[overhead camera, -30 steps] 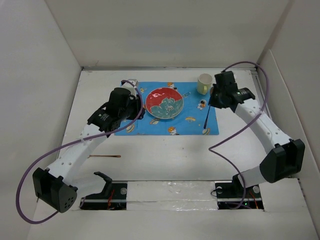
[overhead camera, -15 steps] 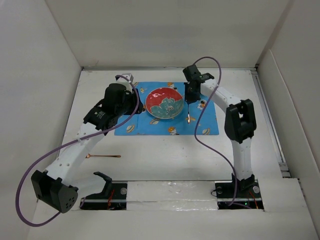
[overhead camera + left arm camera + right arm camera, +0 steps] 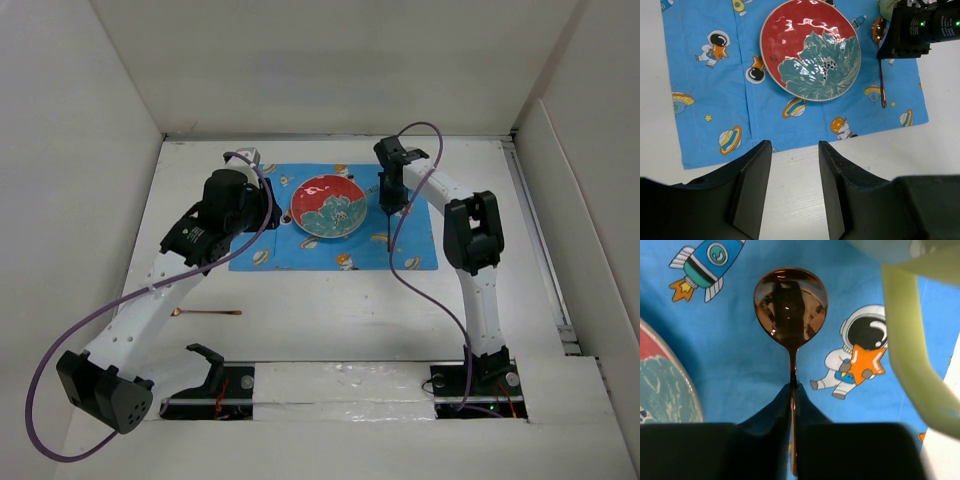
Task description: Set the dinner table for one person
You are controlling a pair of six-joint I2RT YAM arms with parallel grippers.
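- A thin copper utensil lies on the dinner table, well behind the left gripper and off to its left
- The left gripper hangs with its jaws spread apart and nothing between them, over the near hem of the blue cartoon mat
- The white dinner table lies under both grippers and runs out on every side to low walls
- A red and green plate sits on the mat, ahead of the left gripper's fingertips and just left of the right gripper
- The right gripper is clamped on the handle of a copper spoon, just behind its bowl, which sticks out ahead of the fingertips over the mat; whether it touches the cloth I cannot tell
- A pale yellow-green cup stands close on the right gripper's right
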